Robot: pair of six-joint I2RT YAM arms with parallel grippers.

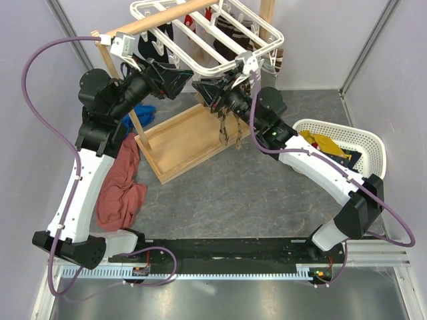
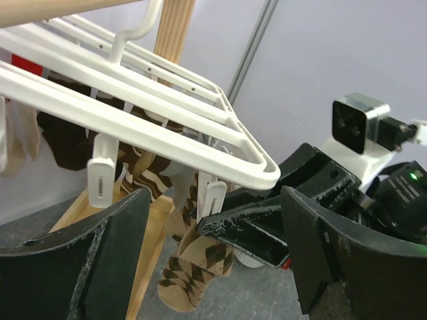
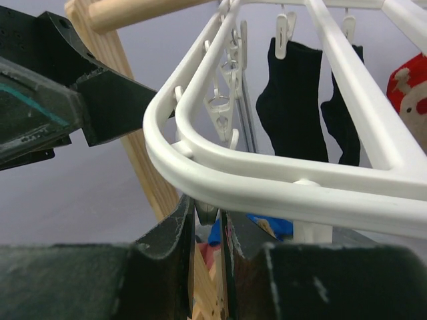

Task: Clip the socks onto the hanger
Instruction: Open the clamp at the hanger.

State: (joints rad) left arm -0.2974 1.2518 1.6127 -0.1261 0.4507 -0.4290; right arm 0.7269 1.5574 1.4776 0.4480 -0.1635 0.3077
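A white mesh basket [image 1: 373, 148] at the table's 3 o'clock holds a mustard-yellow sock [image 1: 321, 142] lying against darker fabric whose colour cannot be made out. The wooden tray base [image 1: 180, 143] of the pole stand sits near centre with nothing resting inside it that shows. At 12 o'clock the white hanger [image 2: 133, 127] hangs from the wooden pole [image 1: 153, 20], black socks [image 3: 290, 100] pegged along its far side and a brown argyle sock [image 2: 193, 273] dangling below its near corner. Both arms meet under that corner. The left arm climbs from its base at 7 o'clock, folds at 10 o'clock and points rightward, with the left gripper [image 1: 183, 80] spread wide and grasping nothing, its fingers on either side of the frame's corner. The right arm bows out toward 4 o'clock, then sweeps up and left. The right gripper [image 3: 208, 217] is nearly closed just beneath the rim, pinching a small pale piece that looks like a clip peg [image 2: 212, 197]. A red cloth [image 1: 120, 190] lies at 9 o'clock, a blue cloth [image 1: 143, 113] near the stand's post.
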